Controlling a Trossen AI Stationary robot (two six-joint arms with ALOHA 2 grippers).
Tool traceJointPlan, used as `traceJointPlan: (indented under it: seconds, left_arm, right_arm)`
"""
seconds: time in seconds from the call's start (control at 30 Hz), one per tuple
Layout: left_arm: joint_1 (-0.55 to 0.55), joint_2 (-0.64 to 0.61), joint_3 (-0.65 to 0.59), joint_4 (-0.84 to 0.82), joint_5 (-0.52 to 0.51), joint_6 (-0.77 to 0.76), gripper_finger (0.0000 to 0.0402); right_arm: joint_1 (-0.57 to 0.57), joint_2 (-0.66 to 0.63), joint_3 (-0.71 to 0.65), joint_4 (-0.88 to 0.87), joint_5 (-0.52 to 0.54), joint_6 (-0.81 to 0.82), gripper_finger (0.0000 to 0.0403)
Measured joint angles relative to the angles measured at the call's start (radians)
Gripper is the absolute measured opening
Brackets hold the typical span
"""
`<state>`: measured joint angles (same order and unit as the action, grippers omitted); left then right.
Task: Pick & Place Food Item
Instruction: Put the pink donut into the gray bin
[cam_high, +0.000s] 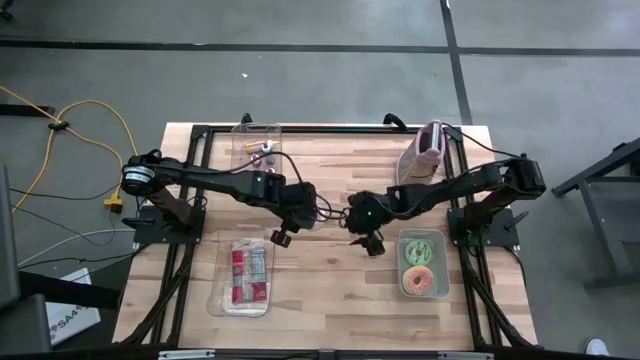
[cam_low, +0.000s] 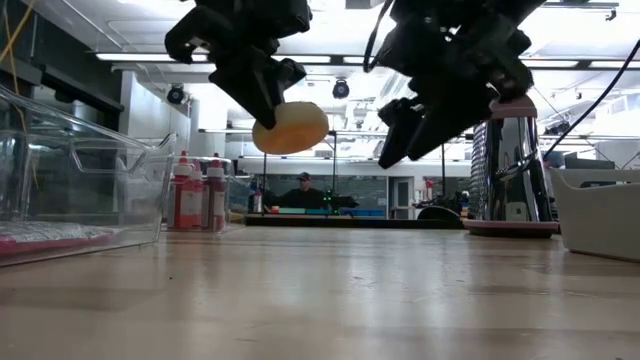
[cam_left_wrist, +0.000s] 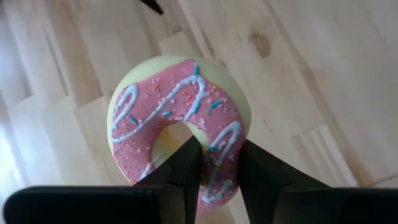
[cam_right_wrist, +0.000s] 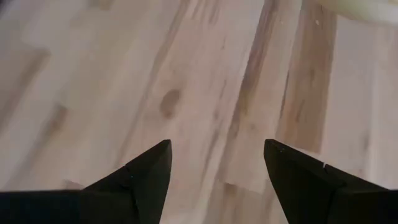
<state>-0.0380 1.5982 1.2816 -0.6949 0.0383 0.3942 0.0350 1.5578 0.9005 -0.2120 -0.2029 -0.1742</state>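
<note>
The table (cam_high: 330, 300) is bare wood across its middle and near edge, giving me room to move there. A clear tray (cam_high: 243, 278) sits near its left edge, a bin (cam_high: 423, 266) with two donuts near its right, a clear box (cam_high: 256, 141) at the back. My left gripper (cam_high: 279, 237) hangs above the table just right of the tray, pinched on the rim of a donut (cam_left_wrist: 180, 124): pale yellow, pink icing, white drizzle, sprinkles. My right gripper (cam_high: 372, 240) hovers beside the bin, fingers spread wide, empty.
</note>
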Motion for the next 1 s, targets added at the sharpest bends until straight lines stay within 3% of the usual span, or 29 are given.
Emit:
traceJointPlan:
  seconds: [0.23,0.37,0.7,1.0]
  left_arm:
    - [0.000,0.000,0.000,0.000,0.057,-0.011,0.0087]
    - [0.000,0.000,0.000,0.008,0.085,-0.014,0.0087]
    - [0.000,0.000,0.000,0.069,0.109,-0.029,0.0087]
    - [-0.005,0.000,0.000,0.147,0.130,-0.023,0.0087]
  right_arm:
    - [0.107,0.000,0.000,0.010,0.412,-0.223,0.0245]
    - [0.158,0.000,0.000,0.048,0.589,-0.306,0.0245]
    - [0.262,0.000,0.000,0.165,0.828,-0.407,0.0245]
    - [0.343,0.000,0.000,0.274,0.901,-0.493,0.0245]
